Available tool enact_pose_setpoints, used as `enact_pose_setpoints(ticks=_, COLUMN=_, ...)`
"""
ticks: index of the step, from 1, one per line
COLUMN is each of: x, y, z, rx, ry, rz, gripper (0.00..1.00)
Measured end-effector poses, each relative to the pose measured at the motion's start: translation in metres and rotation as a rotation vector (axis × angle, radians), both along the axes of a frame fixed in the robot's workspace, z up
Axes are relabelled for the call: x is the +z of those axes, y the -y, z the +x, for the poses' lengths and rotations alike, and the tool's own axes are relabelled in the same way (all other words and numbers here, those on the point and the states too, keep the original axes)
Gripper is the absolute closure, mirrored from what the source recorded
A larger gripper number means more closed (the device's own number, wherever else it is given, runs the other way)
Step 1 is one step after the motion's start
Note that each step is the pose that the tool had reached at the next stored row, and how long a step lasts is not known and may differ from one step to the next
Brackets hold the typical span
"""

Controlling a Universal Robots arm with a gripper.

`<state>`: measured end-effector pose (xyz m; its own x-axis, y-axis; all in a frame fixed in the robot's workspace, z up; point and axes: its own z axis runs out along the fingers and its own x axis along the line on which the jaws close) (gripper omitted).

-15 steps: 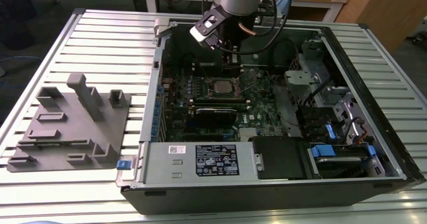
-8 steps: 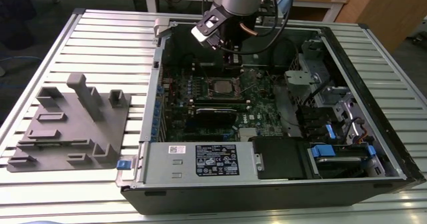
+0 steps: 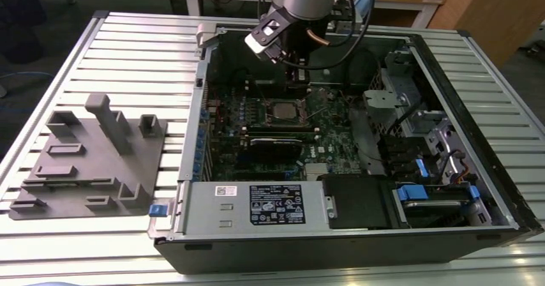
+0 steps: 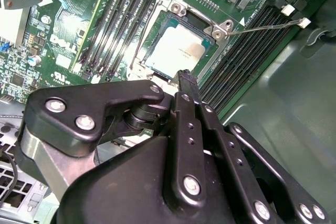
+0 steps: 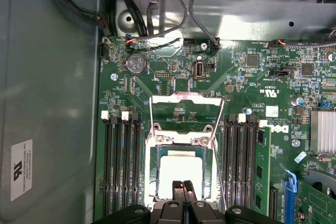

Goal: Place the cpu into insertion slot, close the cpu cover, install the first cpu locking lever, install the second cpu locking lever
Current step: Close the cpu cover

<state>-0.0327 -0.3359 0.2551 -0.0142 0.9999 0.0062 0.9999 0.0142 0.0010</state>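
1. My jaws are together, holding nothing, just over the near edge of the cpu.
2. Cpu lies flat in the insertion slot, so placing looks done.
3. Cpu cover seems to stand upright beyond the slot; I judge it not yet closed.
4. Wire lever sticks out unlatched; both levers look left.
5. Computer case sits on the desk.

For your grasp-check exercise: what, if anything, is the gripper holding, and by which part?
Nothing. In the first wrist view the gripper is shut and empty, poised over the cpu.
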Motion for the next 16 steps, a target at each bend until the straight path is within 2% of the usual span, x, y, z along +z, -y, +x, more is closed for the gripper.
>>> enact_pose_setpoints(ticks=6, x=-0.0001, y=0.0, z=0.0017, rx=0.0, ry=0.0, rz=0.0001, gripper=0.89)
enact_pose_setpoints(ticks=12, x=-0.0002, y=0.0, z=0.0127, rx=0.0, ry=-0.0004, rz=0.0, gripper=0.89)
enact_pose_setpoints(ticks=16, x=0.0004, y=-0.0001, z=0.014, rx=0.0, ry=-0.0007, rz=-0.0002, gripper=0.89)
